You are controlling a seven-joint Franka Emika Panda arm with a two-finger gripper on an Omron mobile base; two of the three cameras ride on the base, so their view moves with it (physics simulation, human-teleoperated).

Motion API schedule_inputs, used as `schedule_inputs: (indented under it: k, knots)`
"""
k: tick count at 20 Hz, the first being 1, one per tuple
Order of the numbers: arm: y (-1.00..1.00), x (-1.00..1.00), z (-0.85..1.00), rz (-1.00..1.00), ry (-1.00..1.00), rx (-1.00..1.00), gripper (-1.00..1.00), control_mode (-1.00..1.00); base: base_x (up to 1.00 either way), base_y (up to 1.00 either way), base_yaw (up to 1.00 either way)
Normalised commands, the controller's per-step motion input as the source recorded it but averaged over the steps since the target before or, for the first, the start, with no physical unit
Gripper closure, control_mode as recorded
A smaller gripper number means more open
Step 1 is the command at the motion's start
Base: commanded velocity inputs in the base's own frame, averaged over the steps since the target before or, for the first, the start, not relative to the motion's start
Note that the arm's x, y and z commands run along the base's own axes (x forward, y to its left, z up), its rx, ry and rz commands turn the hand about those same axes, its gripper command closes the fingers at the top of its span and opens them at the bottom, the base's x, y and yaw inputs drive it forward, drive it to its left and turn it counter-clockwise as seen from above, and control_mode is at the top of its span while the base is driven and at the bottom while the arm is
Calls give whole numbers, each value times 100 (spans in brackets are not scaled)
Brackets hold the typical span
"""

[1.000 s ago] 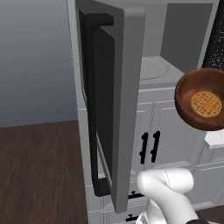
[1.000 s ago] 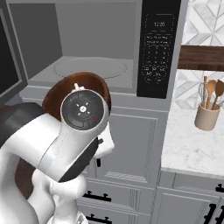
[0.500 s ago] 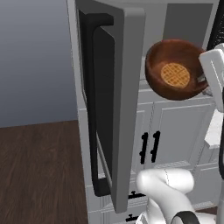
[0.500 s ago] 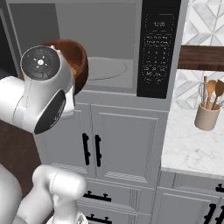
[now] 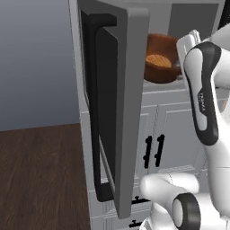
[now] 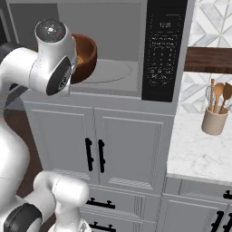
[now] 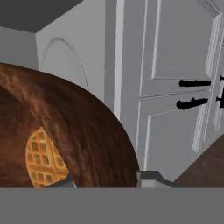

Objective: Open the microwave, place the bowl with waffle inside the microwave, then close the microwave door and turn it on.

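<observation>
The reddish-brown bowl [image 5: 165, 49] with a golden waffle [image 5: 158, 61] in it hangs at the mouth of the open microwave [image 6: 113, 72], just above its pale floor at the left front. My gripper [image 6: 77, 62] is shut on the bowl's [image 6: 87, 55] rim, with the white hand covering most of the grip. In the hand view the bowl's rim sits between the fingertips and the waffle [image 7: 43, 159] lies inside the bowl, off to the left. The microwave door [image 5: 131, 99] stands swung wide open to the left, its black bar handle [image 5: 95, 112] facing out. The black control strip [image 6: 163, 50] is on the right.
White cabinet doors [image 6: 95, 145] with short black handles sit under the microwave. A marble counter [image 6: 199, 154] to the right carries a utensil pot [image 6: 214, 121]. My own arm [image 5: 206, 103] rises close beside the open door's edge. Dark wood floor [image 5: 40, 175] lies to the left.
The arm has lifted the bowl from in front of the cabinets up and forward to the microwave's opening. The door has stayed open.
</observation>
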Motion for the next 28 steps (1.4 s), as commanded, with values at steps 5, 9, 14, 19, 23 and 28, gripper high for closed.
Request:
schedule_inputs:
  k: [5,9,14,19,23,28]
  knots:
    - [0,99,-19,-13,0,22,100,-100,0,0,0]
    - [2,75,-49,-1,0,21,100,-100,0,0,0]
    - [21,72,-21,0,2,9,100,-100,0,0,0]
    - [41,89,-13,-1,19,0,100,-100,0,0,0]
    - [31,68,-15,-6,12,0,100,-100,0,0,0]
    - [13,34,-28,-7,5,0,-100,-100,0,0,0]
